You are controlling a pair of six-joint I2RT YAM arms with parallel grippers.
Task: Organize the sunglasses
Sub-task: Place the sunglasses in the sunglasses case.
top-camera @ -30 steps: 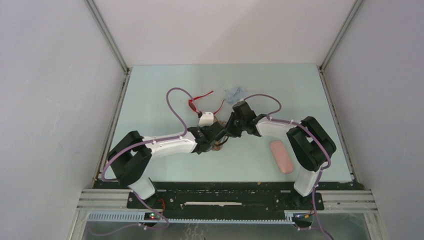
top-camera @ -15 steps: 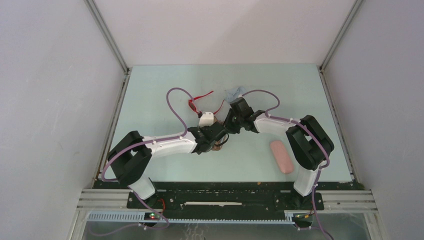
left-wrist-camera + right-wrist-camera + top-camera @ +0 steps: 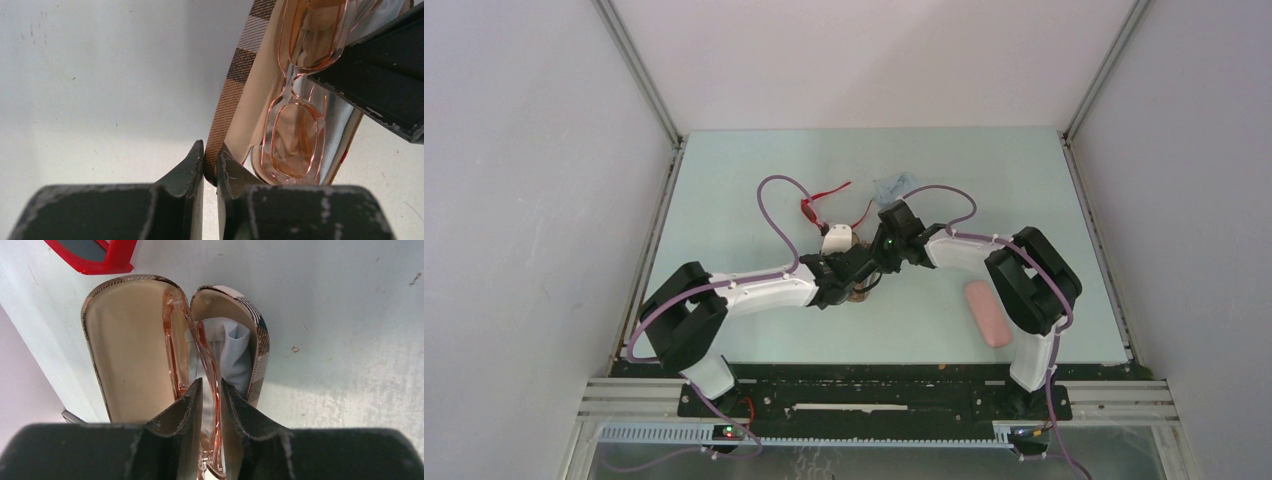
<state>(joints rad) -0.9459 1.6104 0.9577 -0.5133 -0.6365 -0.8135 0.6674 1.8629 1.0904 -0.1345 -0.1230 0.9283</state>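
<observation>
The slim orange-tinted sunglasses (image 3: 299,95) lie in an open plaid case (image 3: 239,75), over a pale cloth (image 3: 234,356) in its base. My left gripper (image 3: 210,166) is shut on the edge of the case's lid. My right gripper (image 3: 210,390) is closing on the orange sunglasses (image 3: 206,357) from above, over the case (image 3: 127,347). In the top view the two grippers (image 3: 861,281) (image 3: 884,256) meet at the table's middle and hide the case. The red sunglasses (image 3: 824,206) lie open just beyond them, and a corner shows in the right wrist view (image 3: 102,255).
A pink oblong case (image 3: 987,313) lies near the right arm at the front right. A pale blue cloth (image 3: 892,185) lies crumpled at the back, beyond the right gripper. Purple cables loop over both wrists. Grey walls close in the table's sides.
My right gripper has shifted a little left and toward the case, its elbow following. The left arm and the red sunglasses have stayed put.
</observation>
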